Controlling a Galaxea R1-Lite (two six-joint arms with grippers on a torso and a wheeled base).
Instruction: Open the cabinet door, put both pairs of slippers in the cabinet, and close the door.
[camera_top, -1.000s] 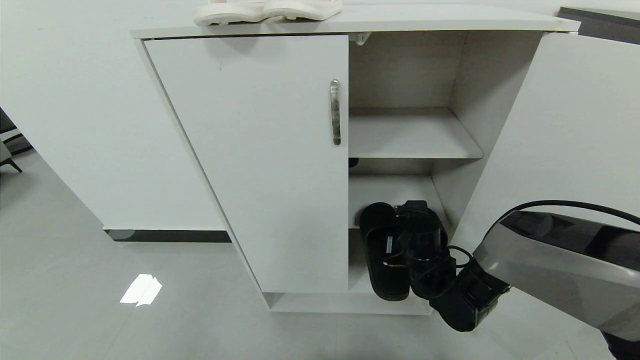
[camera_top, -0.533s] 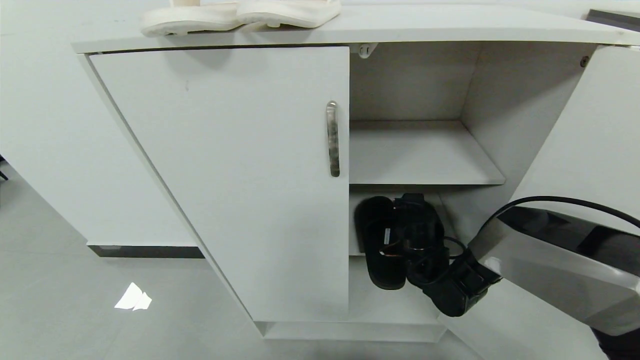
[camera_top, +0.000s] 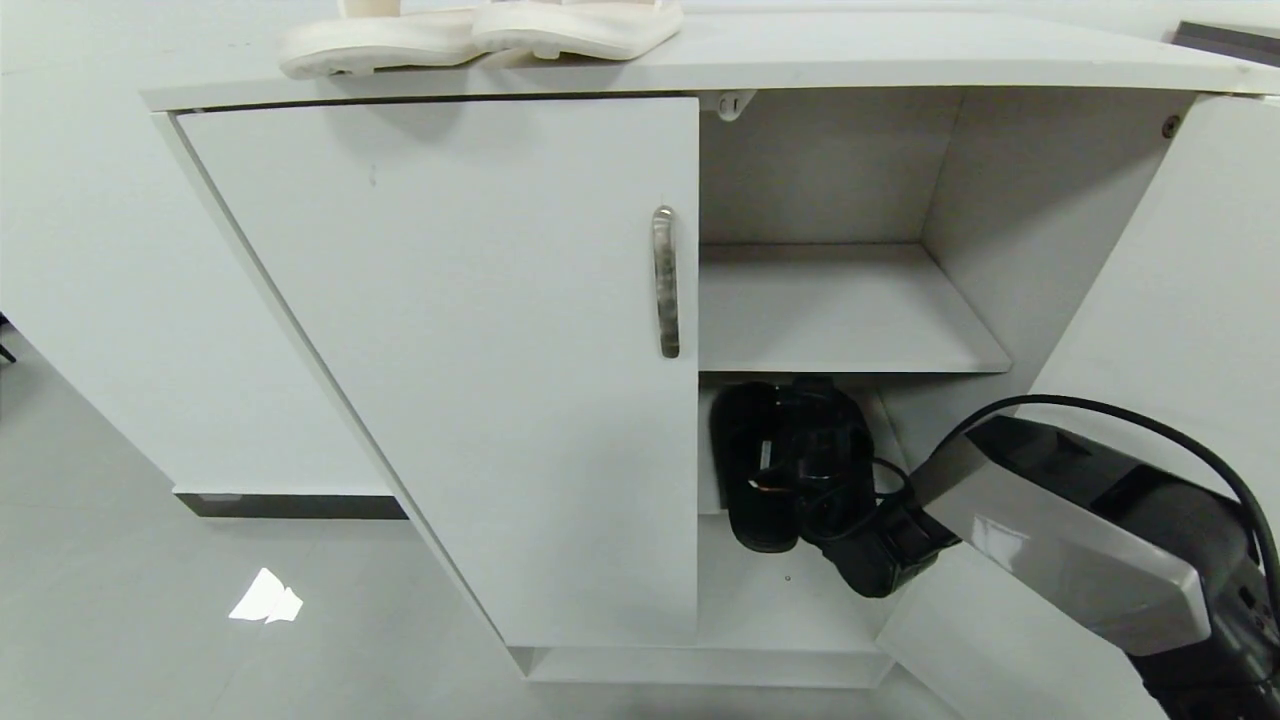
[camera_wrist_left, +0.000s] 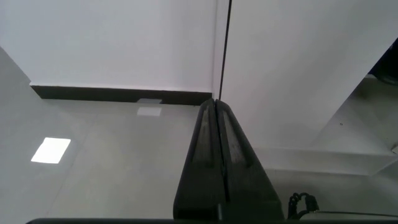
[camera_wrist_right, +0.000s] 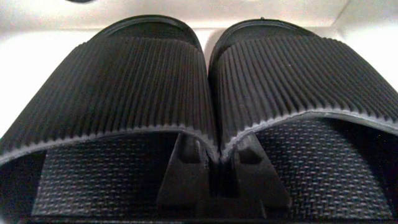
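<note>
My right claw (camera_wrist_right: 214, 163) pinches the black slippers (camera_top: 765, 470) by their adjoining straps, toes and long axes pointing into the cabinet's (camera_top: 1040, 220) lower bay, under the shelf edge (camera_top: 850, 372). The shut left door (camera_top: 450, 350) sits just beside them, with room toward the right wall. My left claw (camera_wrist_left: 222, 149) is pressed together.

A plain white painted wall (camera_top: 90, 250) stands before me, with a dark skirting strip (camera_top: 290, 505) running along its foot. Below it I see a glossy pale grey floor (camera_top: 150, 640), and a bright white patch of light (camera_top: 265, 597) lies on it to my left.
</note>
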